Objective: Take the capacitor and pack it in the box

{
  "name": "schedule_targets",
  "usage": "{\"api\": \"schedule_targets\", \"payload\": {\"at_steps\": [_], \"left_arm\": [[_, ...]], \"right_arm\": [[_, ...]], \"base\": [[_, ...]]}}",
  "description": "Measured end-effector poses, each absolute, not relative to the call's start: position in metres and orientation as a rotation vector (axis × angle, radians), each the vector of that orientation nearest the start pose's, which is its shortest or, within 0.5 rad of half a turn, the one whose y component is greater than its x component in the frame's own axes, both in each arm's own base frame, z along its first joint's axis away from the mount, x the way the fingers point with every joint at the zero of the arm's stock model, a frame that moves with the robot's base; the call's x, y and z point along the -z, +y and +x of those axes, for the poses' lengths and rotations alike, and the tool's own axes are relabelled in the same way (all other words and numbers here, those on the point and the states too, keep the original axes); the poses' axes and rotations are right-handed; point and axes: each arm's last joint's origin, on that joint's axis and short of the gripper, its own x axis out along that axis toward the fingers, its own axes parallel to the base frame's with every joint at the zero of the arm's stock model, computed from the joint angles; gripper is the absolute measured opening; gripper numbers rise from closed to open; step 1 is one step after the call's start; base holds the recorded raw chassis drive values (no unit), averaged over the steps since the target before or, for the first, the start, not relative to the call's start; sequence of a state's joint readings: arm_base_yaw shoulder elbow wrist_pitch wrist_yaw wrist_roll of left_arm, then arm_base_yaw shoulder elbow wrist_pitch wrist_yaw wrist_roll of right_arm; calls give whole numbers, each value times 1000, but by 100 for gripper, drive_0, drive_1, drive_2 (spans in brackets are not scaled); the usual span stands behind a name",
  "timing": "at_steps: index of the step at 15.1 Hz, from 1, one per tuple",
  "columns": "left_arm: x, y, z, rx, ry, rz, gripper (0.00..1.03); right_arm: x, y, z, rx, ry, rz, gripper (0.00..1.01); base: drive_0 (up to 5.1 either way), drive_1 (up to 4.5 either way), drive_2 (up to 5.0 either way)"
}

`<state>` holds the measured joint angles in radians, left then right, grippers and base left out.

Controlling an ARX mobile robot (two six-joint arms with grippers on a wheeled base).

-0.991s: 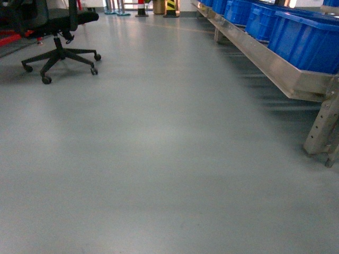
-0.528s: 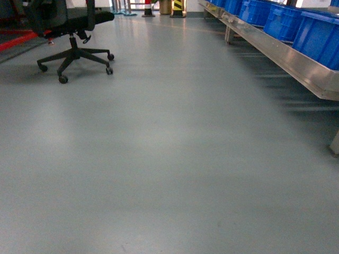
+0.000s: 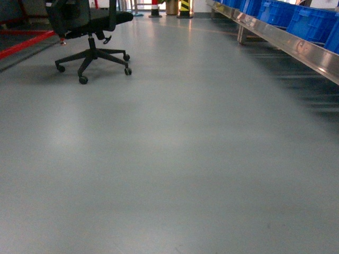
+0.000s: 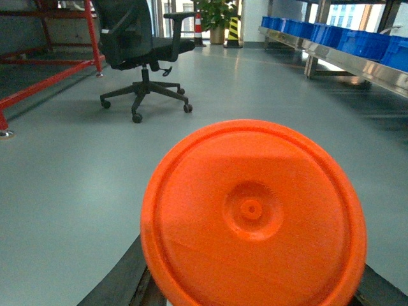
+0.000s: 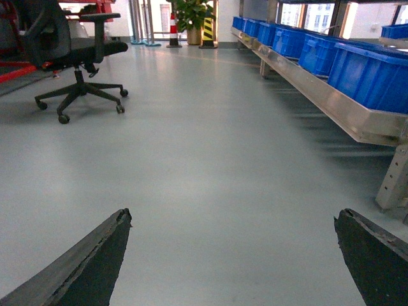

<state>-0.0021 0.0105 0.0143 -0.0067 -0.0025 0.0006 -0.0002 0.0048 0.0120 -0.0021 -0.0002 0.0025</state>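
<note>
While we drive with the left gripper point(image 4: 252, 299) probably clamping the orange disc point(image 4: 253, 213) and the right gripper point(image 5: 233, 255) wide open, we should steer away from the chair point(image 3: 90, 32) at upper left.

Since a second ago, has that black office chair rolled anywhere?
Cannot tell. The office chair sits further right in the head view, but the blue bins and steel rack slid right too, so the whole view has shifted rather than the chair rolling.
</note>
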Motion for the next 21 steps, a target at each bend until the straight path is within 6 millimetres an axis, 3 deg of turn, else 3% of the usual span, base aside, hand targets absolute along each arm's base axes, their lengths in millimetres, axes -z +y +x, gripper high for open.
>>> {"api": "schedule_targets", "payload": {"at_steps": [21], "left_arm": [[-167,0,97,2,1,0,44]], "right_arm": [[-167,0,97,0,-1,2,98]], "base": [[-502,232,251]]}}
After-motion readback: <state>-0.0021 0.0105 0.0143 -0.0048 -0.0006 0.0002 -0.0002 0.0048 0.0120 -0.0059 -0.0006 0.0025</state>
